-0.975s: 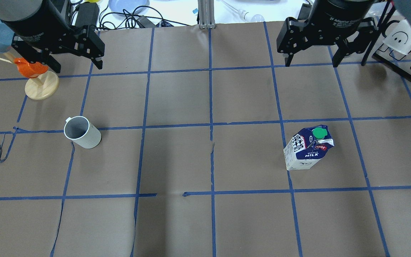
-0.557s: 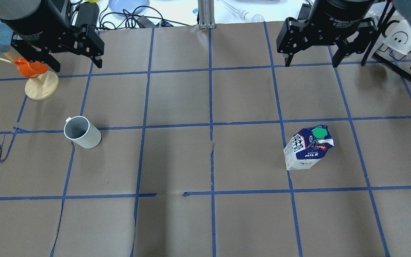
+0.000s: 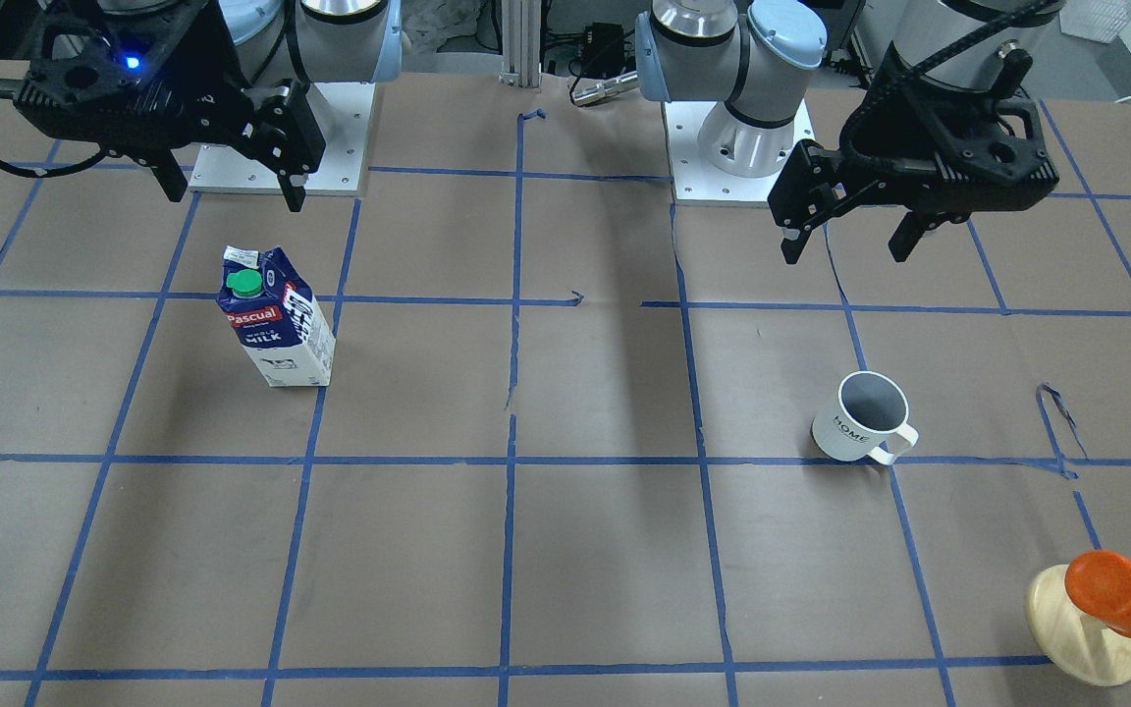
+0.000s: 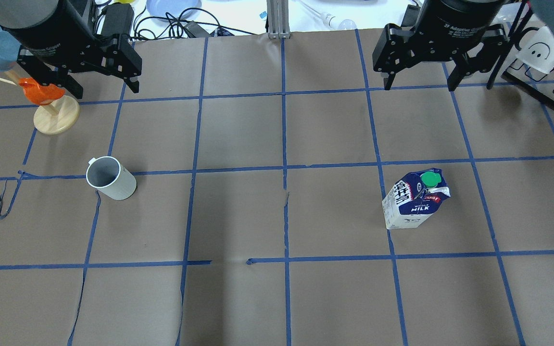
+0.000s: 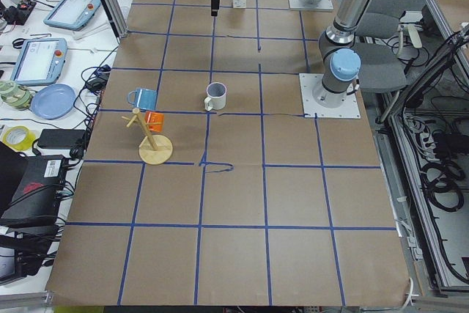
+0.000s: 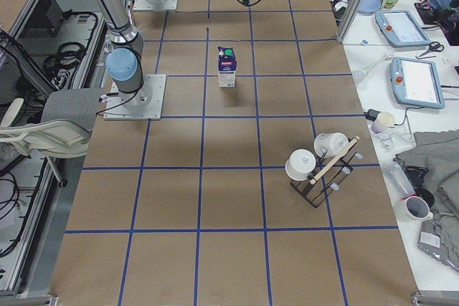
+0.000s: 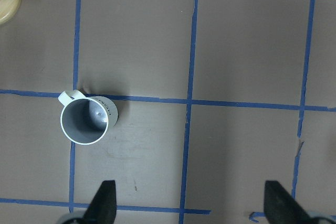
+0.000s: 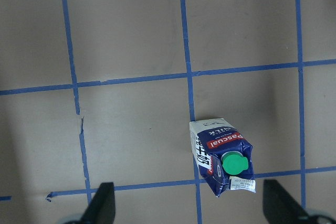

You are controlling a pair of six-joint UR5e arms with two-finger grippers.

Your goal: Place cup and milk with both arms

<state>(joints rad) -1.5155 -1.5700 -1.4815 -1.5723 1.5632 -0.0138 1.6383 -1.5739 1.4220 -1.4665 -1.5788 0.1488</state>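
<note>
Nothing is grasped yet. The white HOME mug (image 4: 110,178) and the Pascual milk carton (image 4: 414,199) stand upright on the table (image 4: 238,134), well apart. The left gripper (image 4: 104,89) hangs high on the mug's side and the right gripper (image 4: 420,86) on the carton's side — both point down, jaws wide open and empty.

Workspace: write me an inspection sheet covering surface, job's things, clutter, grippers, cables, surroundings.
Surface: brown paper-covered table, blue tape grid.
Job's things: white ceramic "HOME" mug and blue-white gable-top milk carton, both upright, apart.
Clutter: pale wooden mug tree with orange cup, blue cup; black rack with white cups.
Grippers: left gripper, right gripper, jaws open, empty, above table.
Cables: black cables beyond far edge.
Surroundings: grey tablets, blue plate beside table.
</note>
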